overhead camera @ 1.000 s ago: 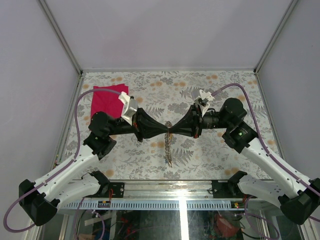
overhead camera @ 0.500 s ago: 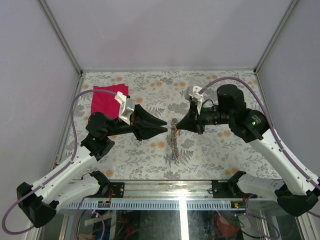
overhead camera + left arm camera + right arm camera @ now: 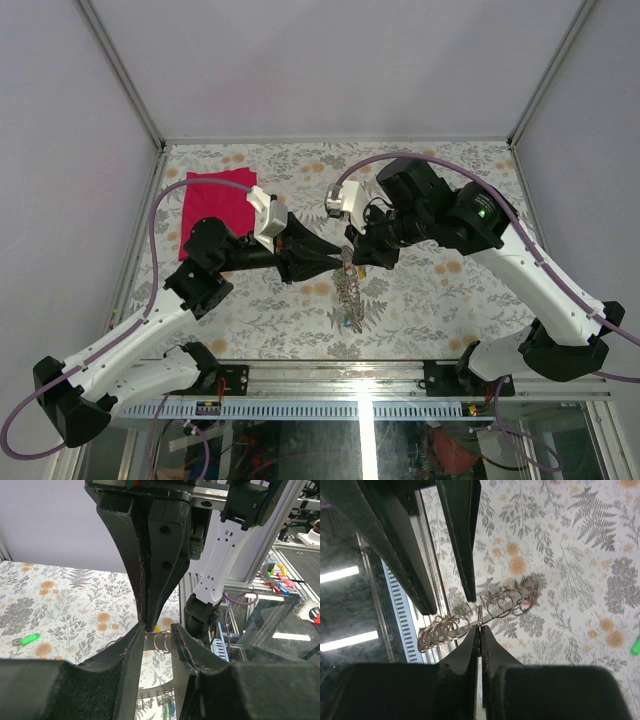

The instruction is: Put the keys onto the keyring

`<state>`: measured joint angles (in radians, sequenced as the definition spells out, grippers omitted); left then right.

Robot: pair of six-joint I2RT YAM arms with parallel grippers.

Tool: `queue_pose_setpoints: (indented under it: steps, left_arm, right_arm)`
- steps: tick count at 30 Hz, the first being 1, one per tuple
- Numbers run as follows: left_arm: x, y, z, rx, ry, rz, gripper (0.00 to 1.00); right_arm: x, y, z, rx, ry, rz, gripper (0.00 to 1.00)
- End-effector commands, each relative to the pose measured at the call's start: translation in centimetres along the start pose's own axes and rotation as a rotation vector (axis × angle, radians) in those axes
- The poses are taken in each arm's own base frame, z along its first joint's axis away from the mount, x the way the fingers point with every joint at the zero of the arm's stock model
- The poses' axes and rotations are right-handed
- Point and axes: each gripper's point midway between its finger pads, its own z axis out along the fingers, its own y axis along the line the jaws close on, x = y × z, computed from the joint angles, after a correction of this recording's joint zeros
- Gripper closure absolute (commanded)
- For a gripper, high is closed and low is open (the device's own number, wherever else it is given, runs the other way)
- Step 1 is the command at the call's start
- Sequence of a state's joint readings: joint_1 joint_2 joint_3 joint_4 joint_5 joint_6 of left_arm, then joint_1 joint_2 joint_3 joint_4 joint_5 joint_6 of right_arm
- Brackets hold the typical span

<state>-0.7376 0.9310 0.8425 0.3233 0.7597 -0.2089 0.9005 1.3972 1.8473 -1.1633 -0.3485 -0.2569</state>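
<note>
Top external view: nearest the arm bases, the keys [image 3: 351, 312] dangle in a loose bunch below the keyring [image 3: 346, 270], which seems to hang above the floral counter [image 3: 450, 310]. A second ago both claws pinched the keyring. Now the left claw [image 3: 334, 259], just left of the keyring, has released, its fingers parted. The right claw [image 3: 352, 254], just right of it, stays clenched on the keyring alone, so this is probably a regrasp. Far beyond and left of the keyring lies a red cloth [image 3: 213, 197].
</note>
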Motion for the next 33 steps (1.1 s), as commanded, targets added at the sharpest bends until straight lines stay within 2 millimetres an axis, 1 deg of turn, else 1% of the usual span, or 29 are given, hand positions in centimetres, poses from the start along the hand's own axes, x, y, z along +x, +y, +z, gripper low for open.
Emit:
queue_pose_setpoints:
  steps: [1, 4, 11, 24, 33]
  left_arm:
    - [-1.0, 0.0, 0.2, -0.003, -0.010, 0.061, 0.71]
    - [-0.7, -0.1, 0.3, 0.004, 0.004, 0.065, 0.70]
    - [-0.2, 0.1, 0.7, 0.013, 0.026, 0.060, 0.67]
    - [0.4, 0.3, 1.4, 0.025, 0.043, 0.053, 0.67]
    - [0.3, 0.3, 1.7, 0.030, 0.042, 0.059, 0.69]
  right_arm:
    - [-1.0, 0.2, -2.0, 0.040, -0.014, -0.053, 1.00]
    - [-1.5, 0.6, -2.2, 0.027, -0.032, -0.067, 1.00]
    - [-1.8, 1.2, -1.9, -0.003, -0.042, -0.084, 1.00]
    - [-2.3, 1.3, -1.6, -0.016, -0.070, -0.105, 1.00]
    - [-2.3, 1.4, -1.1, -0.032, -0.073, -0.107, 1.00]
